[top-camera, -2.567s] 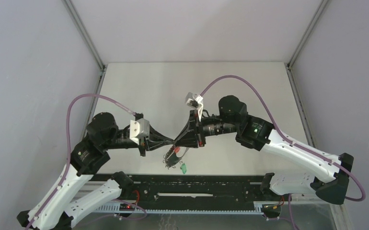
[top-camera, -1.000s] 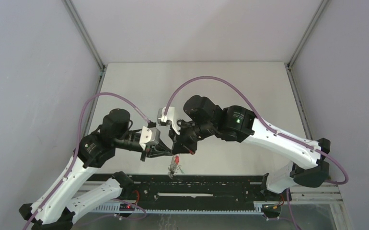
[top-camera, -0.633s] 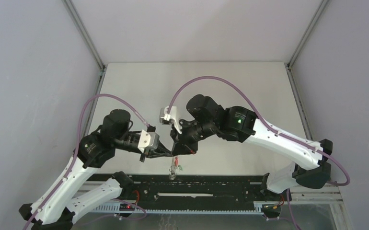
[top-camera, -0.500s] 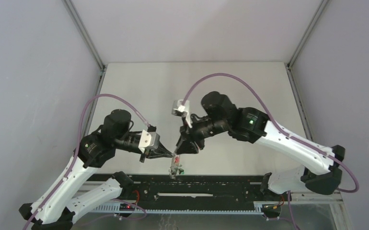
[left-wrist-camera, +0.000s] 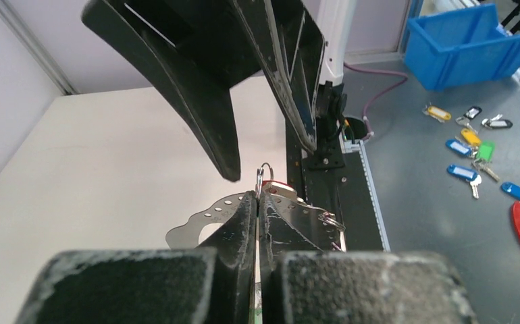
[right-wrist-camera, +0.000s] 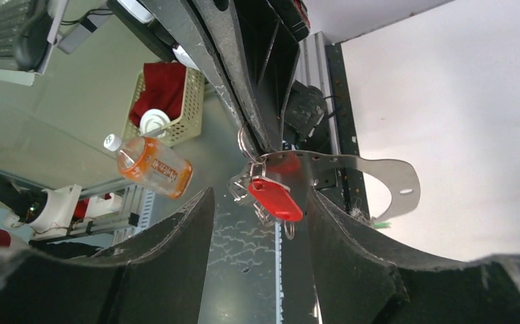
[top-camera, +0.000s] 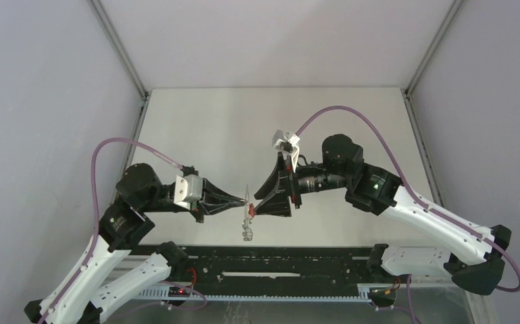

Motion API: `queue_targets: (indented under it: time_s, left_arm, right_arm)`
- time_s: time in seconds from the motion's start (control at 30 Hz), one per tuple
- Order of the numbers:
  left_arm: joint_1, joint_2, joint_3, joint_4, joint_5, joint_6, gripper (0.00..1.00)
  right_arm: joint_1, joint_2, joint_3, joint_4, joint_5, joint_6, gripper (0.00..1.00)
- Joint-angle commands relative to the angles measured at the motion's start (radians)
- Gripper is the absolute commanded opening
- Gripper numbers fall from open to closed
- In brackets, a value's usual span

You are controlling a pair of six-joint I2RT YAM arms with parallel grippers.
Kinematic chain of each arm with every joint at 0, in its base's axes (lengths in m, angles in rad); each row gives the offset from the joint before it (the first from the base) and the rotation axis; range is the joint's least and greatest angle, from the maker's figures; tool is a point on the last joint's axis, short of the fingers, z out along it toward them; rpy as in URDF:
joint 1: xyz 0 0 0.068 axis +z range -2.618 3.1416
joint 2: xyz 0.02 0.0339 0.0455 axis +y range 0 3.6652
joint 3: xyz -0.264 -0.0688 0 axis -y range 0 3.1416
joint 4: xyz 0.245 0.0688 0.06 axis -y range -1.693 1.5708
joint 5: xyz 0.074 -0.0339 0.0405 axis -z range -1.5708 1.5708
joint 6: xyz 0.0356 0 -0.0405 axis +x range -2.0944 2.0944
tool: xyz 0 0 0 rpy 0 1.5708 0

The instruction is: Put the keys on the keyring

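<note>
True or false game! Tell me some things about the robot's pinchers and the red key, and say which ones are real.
1. The left jaws are pinched shut on the keyring. True.
2. The right jaws are squeezed shut. False: they stand open, one side on each side of the red key.
3. The red key hangs from the keyring. True.
4. The two pairs of jaws are far apart. False: they face each other, close together.

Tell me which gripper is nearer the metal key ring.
Left. The left gripper is shut on the key ring; the right gripper stands open just opposite, not touching it.
</note>
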Motion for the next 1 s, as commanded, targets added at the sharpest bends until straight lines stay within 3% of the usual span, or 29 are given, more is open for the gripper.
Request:
queue_targets:
  time_s: [0.0, 0.17, 0.63, 0.97]
  left_arm:
    - [-0.005, -0.005, -0.013, 0.122, -0.014, -0.091, 0.0]
    - [-0.004, -0.012, -0.017, 0.145, -0.022, -0.108, 0.0]
    - [-0.003, -0.025, -0.028, 0.139, -0.037, -0.097, 0.0]
    - [-0.005, -0.019, -0.019, 0.136, -0.038, -0.089, 0.0]
  right_arm:
    - [-0.015, -0.029, -0.039, 0.193, -0.051, 0.104, 0.6]
    - [-0.028, -0.028, -0.075, 0.286, -0.096, 0.167, 0.52]
    - [-0.04, -0.016, -0.088, 0.332, -0.145, 0.206, 0.0]
    - [-0.044, -0.008, -0.089, 0.276, -0.143, 0.198, 0.0]
